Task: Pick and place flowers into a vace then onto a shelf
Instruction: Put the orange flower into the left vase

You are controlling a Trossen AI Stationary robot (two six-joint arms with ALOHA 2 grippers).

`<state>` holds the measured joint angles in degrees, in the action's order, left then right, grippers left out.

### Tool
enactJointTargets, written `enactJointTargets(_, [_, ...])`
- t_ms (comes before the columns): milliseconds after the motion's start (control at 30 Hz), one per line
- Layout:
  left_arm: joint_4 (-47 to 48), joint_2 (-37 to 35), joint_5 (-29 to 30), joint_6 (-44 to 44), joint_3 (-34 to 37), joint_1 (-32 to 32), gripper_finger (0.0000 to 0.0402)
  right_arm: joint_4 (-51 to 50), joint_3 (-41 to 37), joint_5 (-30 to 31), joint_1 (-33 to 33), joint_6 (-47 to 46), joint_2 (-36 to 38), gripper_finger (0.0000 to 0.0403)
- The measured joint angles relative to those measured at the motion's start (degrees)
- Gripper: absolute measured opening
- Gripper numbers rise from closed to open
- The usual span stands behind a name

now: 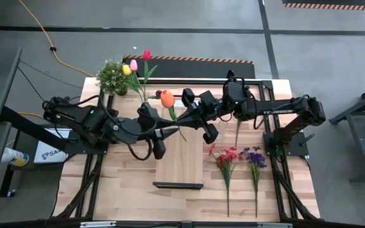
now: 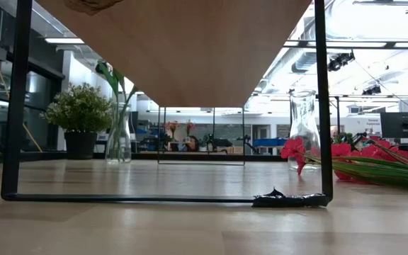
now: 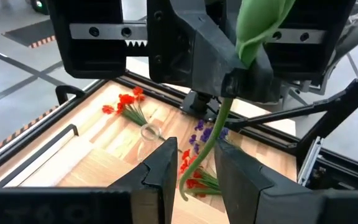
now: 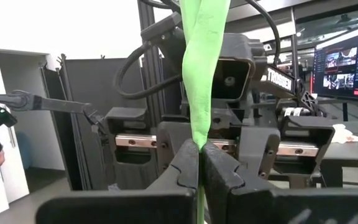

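An orange tulip [image 1: 167, 98] with a green stem [image 3: 211, 134] is held in the air above the shelf [image 1: 179, 158], its bloom toward the far edge. My right gripper [image 4: 199, 152] reaches in from the right and is shut on the stem. My left gripper [image 3: 197, 177] comes from the left and is open. Its fingers stand on either side of the stem's lower part without plainly touching it. A glass vase [image 2: 119, 138] with yellow, pink and red tulips [image 1: 135, 66] stands at the far left. An empty glass vase [image 2: 304, 131] stands to the right. My right gripper pinches the tulip's green stem [image 4: 197, 134] between its two fingers, below the leaf and above the stem's free end. The fingers come roughly level from the table's right and lie across the stem. The tulip is lifted clear, with its stem end [image 3: 184, 190] hanging free.
Red sprays [image 1: 225, 158] and a purple cluster [image 1: 254, 158] lie on the table at the right. A bushy potted plant [image 1: 113, 76] stands at the far left corner. The shelf board rests on a black frame [image 2: 322, 106] above the tabletop.
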<state>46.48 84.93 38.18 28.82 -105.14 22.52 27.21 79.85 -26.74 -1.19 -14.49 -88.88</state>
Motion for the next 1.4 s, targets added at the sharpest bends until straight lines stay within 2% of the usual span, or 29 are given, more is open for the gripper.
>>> enactJointTargets(767, [-3.5,0.5,-1.4,-1.5,-0.1,0.0,0.0143,0.1,0.0,0.7,0.0,0.0,0.0,0.0000])
enactJointTargets(1400, [-7.6,0.5,1.4,-5.1,-0.1,0.0,0.0138,0.5,0.0,0.7,1.0,0.1,0.0,0.0000])
